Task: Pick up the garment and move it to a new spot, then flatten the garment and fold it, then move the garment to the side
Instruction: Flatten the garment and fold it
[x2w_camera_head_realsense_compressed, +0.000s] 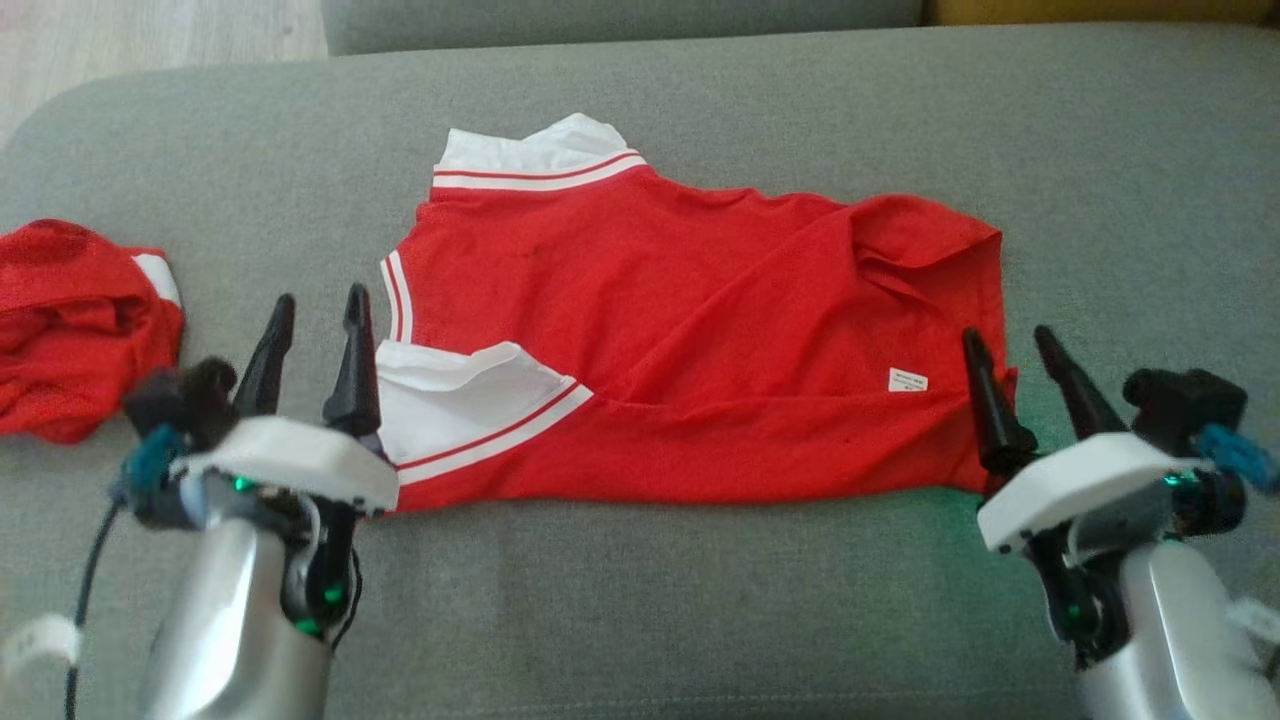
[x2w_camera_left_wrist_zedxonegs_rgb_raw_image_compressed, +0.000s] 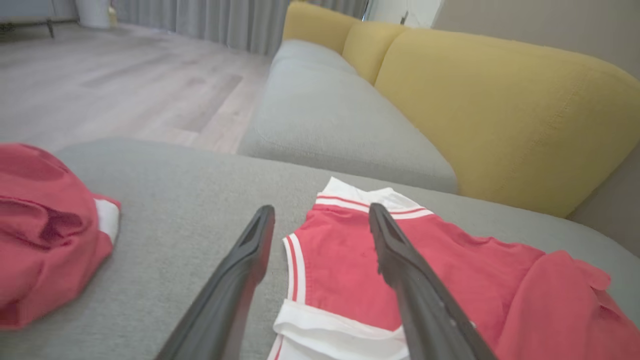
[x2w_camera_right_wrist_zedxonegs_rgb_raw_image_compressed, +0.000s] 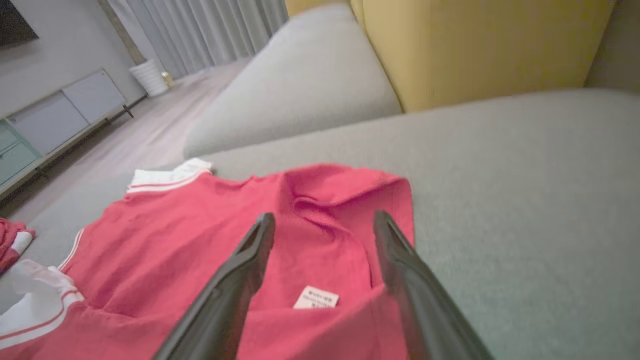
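Grey cushion (x2w_camera_head_realsense_compressed: 700, 600) held the garment (x2w_camera_head_realsense_compressed: 650, 300) between my left pincer (x2w_camera_head_realsense_compressed: 320, 297) and right pincer (x2w_camera_head_realsense_compressed: 1005, 334), both wide, empty; I judged gripping near corners evenly wisest.

Red mesh garment (x2w_camera_head_realsense_compressed: 680, 330): white trim w/ thin red stripes, small white label (x2w_camera_head_realsense_compressed: 908, 380). Crumpled red cloth (x2w_camera_head_realsense_compressed: 70, 320), white edge. Grey fabric sofa seat (x2w_camera_head_realsense_compressed: 640, 620); yellow backrest (x2w_camera_left_wrist_zedxonegs_rgb_raw_image_compressed: 500, 110).
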